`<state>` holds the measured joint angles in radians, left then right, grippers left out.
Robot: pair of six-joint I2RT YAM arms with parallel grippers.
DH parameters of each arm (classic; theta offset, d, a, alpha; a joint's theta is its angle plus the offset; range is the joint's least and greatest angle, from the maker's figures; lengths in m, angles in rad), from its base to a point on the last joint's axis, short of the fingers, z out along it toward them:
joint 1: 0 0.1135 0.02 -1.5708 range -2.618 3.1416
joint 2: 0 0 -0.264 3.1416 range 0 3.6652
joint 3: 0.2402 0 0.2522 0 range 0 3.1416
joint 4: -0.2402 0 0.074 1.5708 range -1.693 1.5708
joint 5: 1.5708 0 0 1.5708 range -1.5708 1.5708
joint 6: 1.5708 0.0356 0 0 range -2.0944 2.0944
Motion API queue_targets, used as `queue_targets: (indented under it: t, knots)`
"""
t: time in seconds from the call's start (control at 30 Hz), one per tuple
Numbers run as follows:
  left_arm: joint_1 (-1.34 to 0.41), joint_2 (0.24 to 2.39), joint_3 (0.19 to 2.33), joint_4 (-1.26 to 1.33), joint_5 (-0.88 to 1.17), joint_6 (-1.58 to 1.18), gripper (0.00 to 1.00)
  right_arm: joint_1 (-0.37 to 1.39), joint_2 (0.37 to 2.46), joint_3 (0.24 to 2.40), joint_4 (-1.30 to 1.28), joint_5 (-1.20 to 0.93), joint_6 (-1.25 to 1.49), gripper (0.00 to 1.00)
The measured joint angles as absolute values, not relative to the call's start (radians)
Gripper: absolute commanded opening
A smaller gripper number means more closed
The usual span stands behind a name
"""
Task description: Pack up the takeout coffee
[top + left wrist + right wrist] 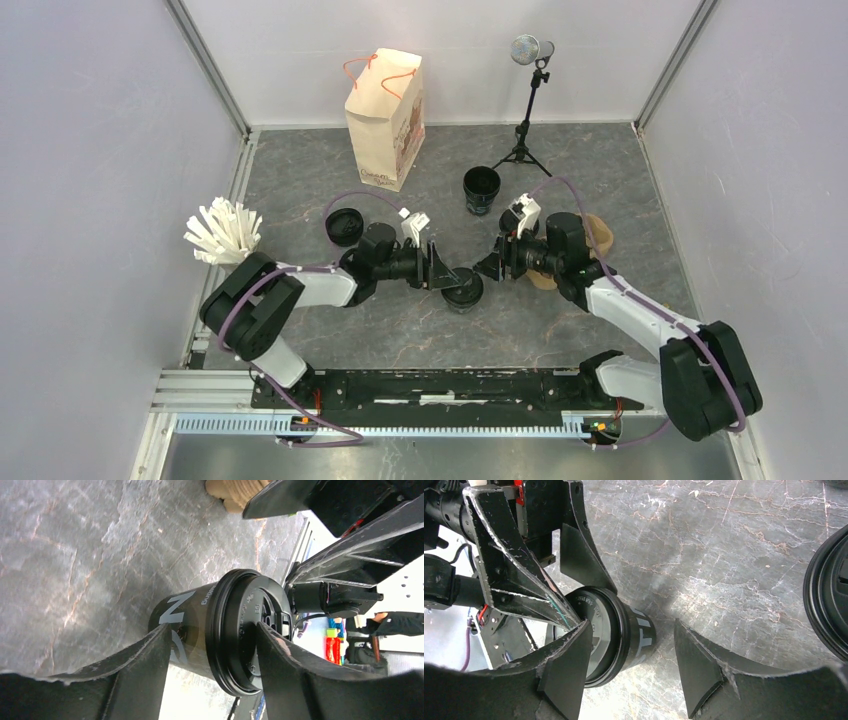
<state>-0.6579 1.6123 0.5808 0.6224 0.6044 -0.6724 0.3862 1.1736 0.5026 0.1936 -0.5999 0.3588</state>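
Observation:
A black lidded coffee cup (462, 290) stands upright on the grey table between my two arms. My left gripper (447, 277) reaches it from the left, turned sideways. In the left wrist view the gripper (214, 627) is open, with one finger beside the cup's body (187, 625) and the other over its lid. My right gripper (487, 268) faces it from the right. It is open in the right wrist view (631, 625), where the cup (624, 635) sits just past its fingertips, nearer the left finger. Two more black cups (481, 190) (345, 225) stand farther back.
A beige paper bag (385, 118) with orange handles stands at the back. The brown pulp carrier (600, 235) lies mostly under the right arm. A white bundle (222, 232) lies at the left. A tripod (525, 140) stands at the back right. A black round rim (829, 595) shows at the right wrist view's edge.

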Motion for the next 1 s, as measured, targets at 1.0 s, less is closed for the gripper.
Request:
queue_targets:
  t: [1.0]
  knots:
    - [-0.639,1.348,0.625,0.150,0.418,-0.596,0.58,0.660,1.077,0.581,0.062,-0.456,0.345,0.42]
